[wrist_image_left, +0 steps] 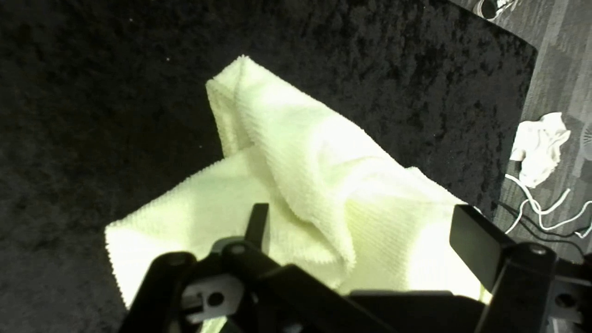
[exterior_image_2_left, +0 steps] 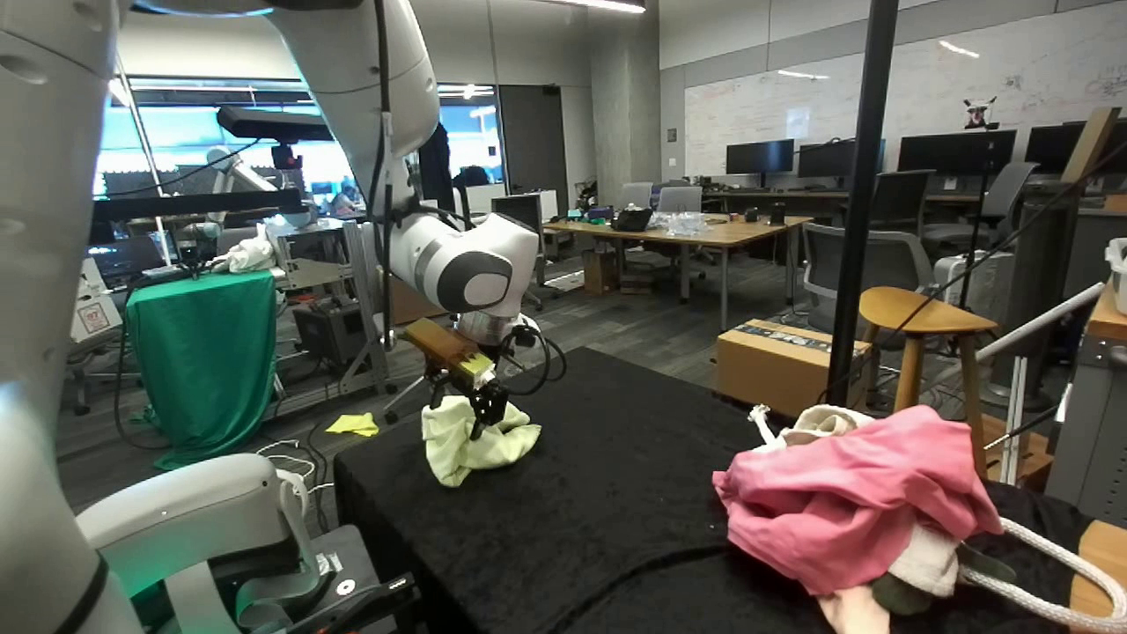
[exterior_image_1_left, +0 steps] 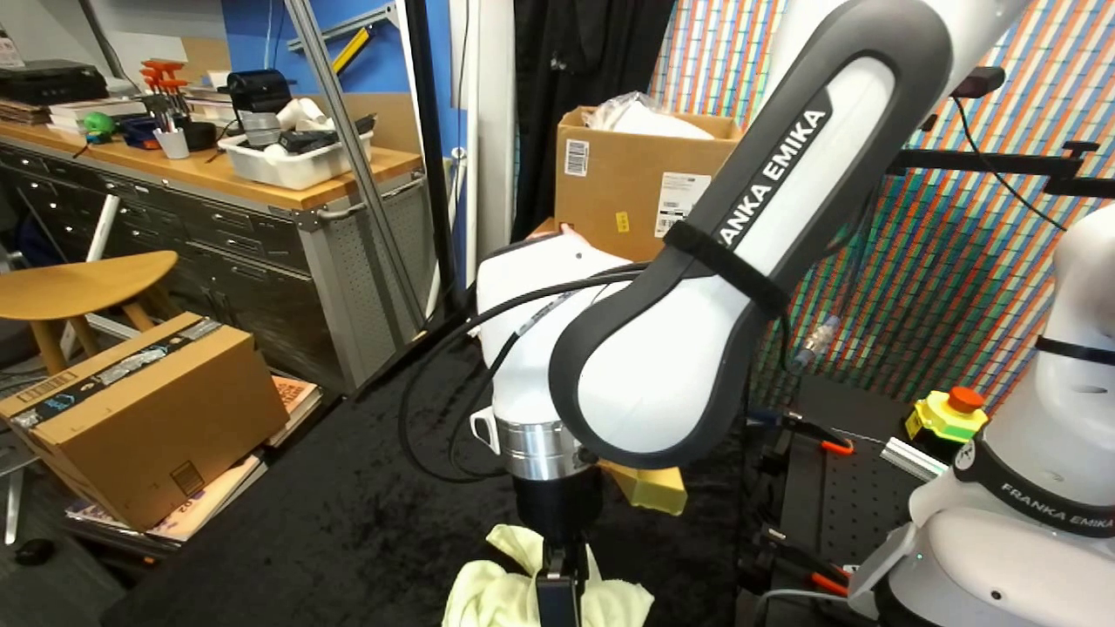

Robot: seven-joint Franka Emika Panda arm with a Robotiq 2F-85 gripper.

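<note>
Black two-fingered gripper (wrist_image_left: 360, 219) points down at rumpled, pale yellow-green ribbed cloth (wrist_image_left: 314, 185); fingers (wrist_image_left: 478, 249) spread wide apart over it, contact unclear. Cloth lies on black velvety tabletop (exterior_image_2_left: 607, 440), near one edge. In exterior view, bulky pink fabric bundle (exterior_image_2_left: 854, 493) sits well apart.

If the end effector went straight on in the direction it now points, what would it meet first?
Most likely the crumpled pale yellow cloth, lying below the open end effector on the black surface; whether the two already touch is unclear.

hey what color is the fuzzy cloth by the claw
Pale yellow-green; the fuzzy cloth shows best in the wrist view.
</note>
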